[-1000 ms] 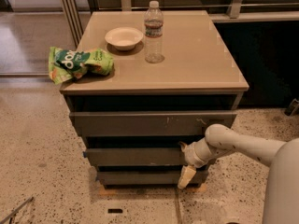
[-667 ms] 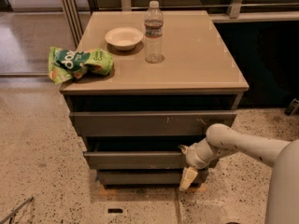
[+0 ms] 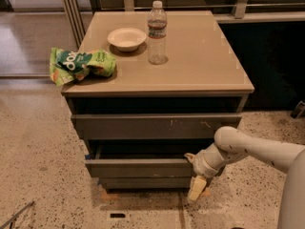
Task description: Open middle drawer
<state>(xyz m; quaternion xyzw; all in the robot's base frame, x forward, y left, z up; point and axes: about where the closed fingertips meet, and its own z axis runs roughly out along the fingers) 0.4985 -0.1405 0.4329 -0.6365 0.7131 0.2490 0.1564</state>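
Grey-brown drawer fronts are stacked three high under the tan top of a cabinet (image 3: 205, 61). The middle drawer (image 3: 138, 168) is seen second from the top. Its plain front is set a little forward of the bottom drawer (image 3: 143, 182) beneath it. A dark gap is shown between its upper edge and the top drawer (image 3: 143, 127), whose front is marked by pale scratches near its right end.

The gripper (image 3: 193, 171) is placed at the right end of the middle drawer's front, touching it at the corner; it is open. It is carried by a white arm (image 3: 257, 149) that is extended low from the right, just past the cabinet's right front corner.

On the top, a pale bowl (image 3: 126, 38) and a clear bottle (image 3: 157, 35) are set upright just beside each other towards the back, well in from the front edge. A green bag (image 3: 81, 65) is laid at the left front corner, and part of it is hung over the left edge.

Speckled floor (image 3: 43, 166) is shown open in front of the drawers and to the left of the cabinet. A thin rod (image 3: 16, 215) is seen on it at the lower left corner of the view, well apart from the cabinet. To the right of the cabinet a dark panel (image 3: 271, 66) is seen beyond the arm.
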